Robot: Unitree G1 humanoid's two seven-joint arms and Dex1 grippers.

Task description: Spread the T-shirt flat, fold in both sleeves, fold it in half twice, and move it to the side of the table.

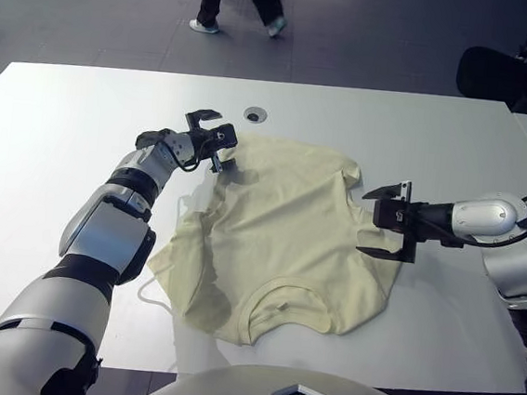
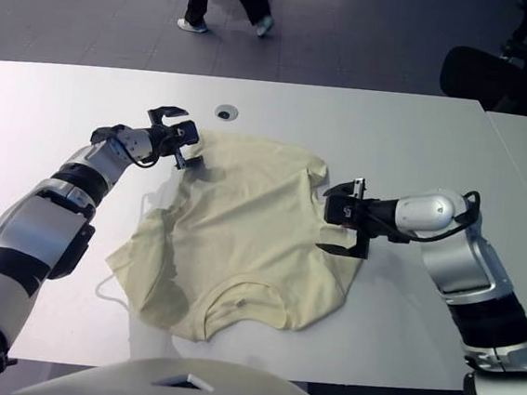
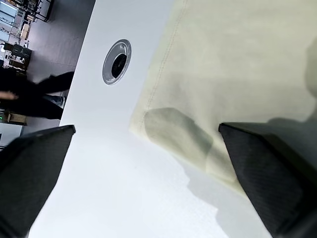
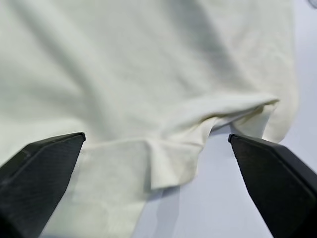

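Observation:
A pale yellow T-shirt point(image 1: 277, 246) lies rumpled on the white table point(image 1: 54, 140), its neck opening toward me and its hem on the far side. My left gripper point(image 1: 215, 139) hovers open at the shirt's far left corner point(image 3: 163, 124), with nothing between its fingers point(image 3: 267, 183). At the shirt's right edge my right gripper point(image 1: 390, 221) stands open over a folded-under flap of cloth point(image 4: 198, 144); its dark fingertips point(image 4: 277, 173) straddle the fabric without touching it.
A round metal grommet hole point(image 1: 255, 114) sits in the table just beyond the left gripper. Wide bare table lies to the left and far right point(image 1: 456, 141). A dark chair point(image 1: 509, 76) stands past the table's far right corner.

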